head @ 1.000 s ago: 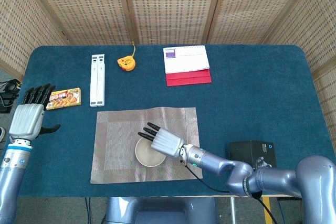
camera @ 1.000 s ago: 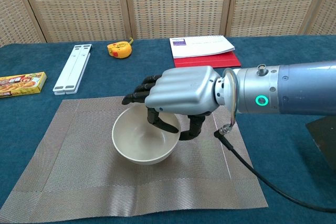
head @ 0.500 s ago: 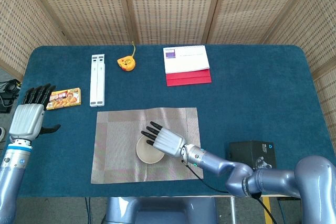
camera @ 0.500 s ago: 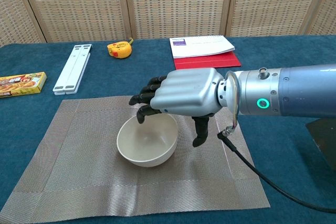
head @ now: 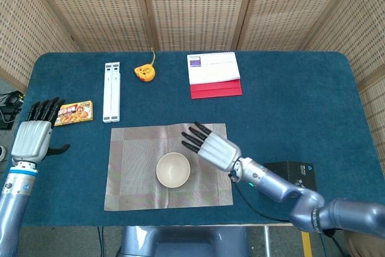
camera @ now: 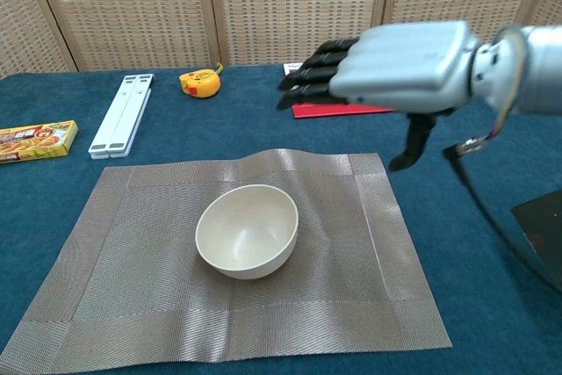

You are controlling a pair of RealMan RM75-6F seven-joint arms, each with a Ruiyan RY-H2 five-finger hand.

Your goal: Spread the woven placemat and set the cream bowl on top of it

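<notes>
Placemat (head: 168, 165) of woven grey-brown fibre lies spread flat on the blue table (head: 289, 106), near the front edge, with a slight ripple along its far edge in the chest view. Largest after these are the robot's two arms. The right hand (head: 212, 146) hangs above the placemat's far right corner, palm down, its dark fingers (camera: 309, 75) stretched out straight and apart, grasping nothing and clear of the bowl. The left hand (head: 35, 133) is held up over the table's left edge, fingers also straight and released, empty.

At the back of the table a white notebook (head: 212, 67) rests on a red folder (head: 216, 89). A black box (head: 290, 174) sits at the front right, just beside the right forearm. A long white folding stand (head: 112, 91) lies lengthwise to the left of the placemat's far edge.

The cream bowl (head: 173, 170) stands upright on the placemat, about at its middle, mouth up and nothing in it. A yellow food packet (head: 73, 113) lies near the left hand, and a small yellow tape measure (head: 144, 73) sits between the stand and the notebook, towards the back of the table.
</notes>
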